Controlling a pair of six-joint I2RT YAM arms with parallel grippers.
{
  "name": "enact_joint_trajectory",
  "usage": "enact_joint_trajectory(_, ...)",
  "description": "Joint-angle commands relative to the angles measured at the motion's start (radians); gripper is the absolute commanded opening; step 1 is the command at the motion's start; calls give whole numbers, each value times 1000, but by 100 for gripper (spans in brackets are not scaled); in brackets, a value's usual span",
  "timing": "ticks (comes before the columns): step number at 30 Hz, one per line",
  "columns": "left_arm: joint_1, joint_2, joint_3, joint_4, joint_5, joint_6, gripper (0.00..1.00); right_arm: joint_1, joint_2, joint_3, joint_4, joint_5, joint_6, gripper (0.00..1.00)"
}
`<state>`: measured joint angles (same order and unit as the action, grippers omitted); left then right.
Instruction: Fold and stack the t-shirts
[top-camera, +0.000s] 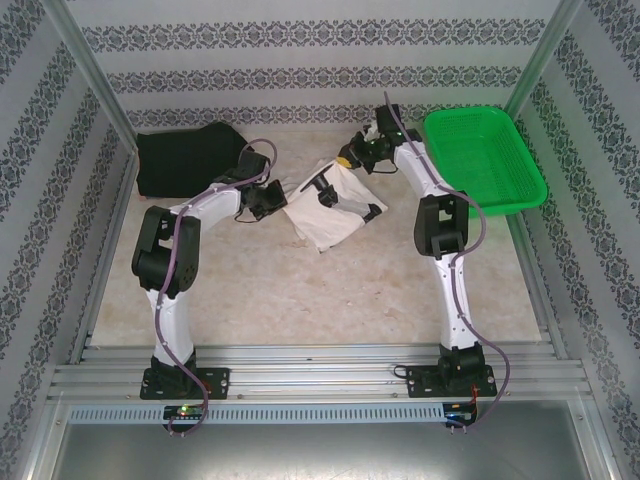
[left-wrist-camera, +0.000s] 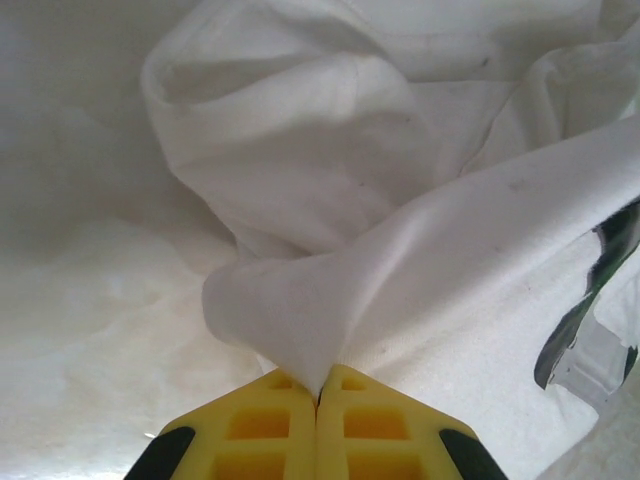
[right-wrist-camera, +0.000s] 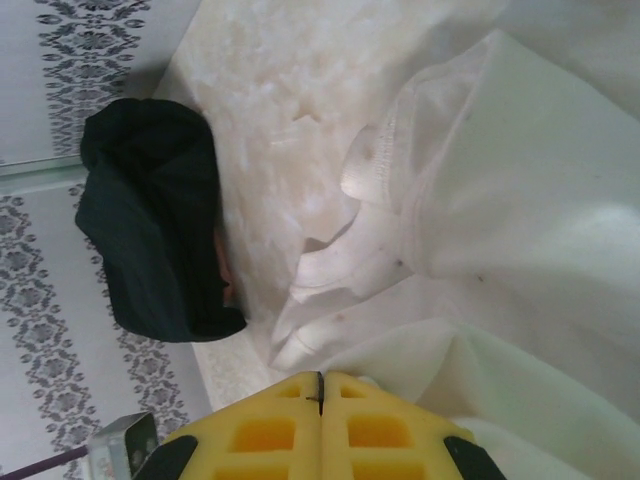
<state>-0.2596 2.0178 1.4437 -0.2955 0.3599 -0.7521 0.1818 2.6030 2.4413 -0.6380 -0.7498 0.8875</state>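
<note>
The cream t-shirt (top-camera: 335, 210) lies crumpled mid-table, bunched into a rough diamond with dark marks on it. My left gripper (top-camera: 272, 196) is at its left corner. In the left wrist view the yellow fingers (left-wrist-camera: 318, 395) are shut on a pinched fold of the cream t-shirt (left-wrist-camera: 330, 150). My right gripper (top-camera: 352, 158) is at the shirt's far corner. Its yellow jaws (right-wrist-camera: 321, 385) are shut, with the cream cloth (right-wrist-camera: 500, 200) rising from their tips. The black t-shirt (top-camera: 185, 160) lies in a heap at the back left, apart from both grippers, and is also in the right wrist view (right-wrist-camera: 150, 220).
A green mesh basket (top-camera: 485, 160) stands at the back right, close behind the right arm. Patterned walls enclose the table on the left, back and right. Bare tabletop (top-camera: 320, 300) stretches between the shirts and the arm bases.
</note>
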Motion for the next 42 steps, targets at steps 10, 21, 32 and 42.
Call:
enact_joint_trajectory(10,74,64,14,52,17,-42,14,-1,161,143,324,0,320,36)
enact_joint_trajectory(21,98,-148,70,6,-17,-62,55,-46,-159,-68,115,-9,27,49)
enact_joint_trajectory(32,-35,-295,-196,-7,44,-191,61,-29,-438,-552,-118,244,-384,56)
enact_joint_trajectory(42,-87,-289,-297,60,-53,-248,61,-18,-281,-465,-202,342,-481,55)
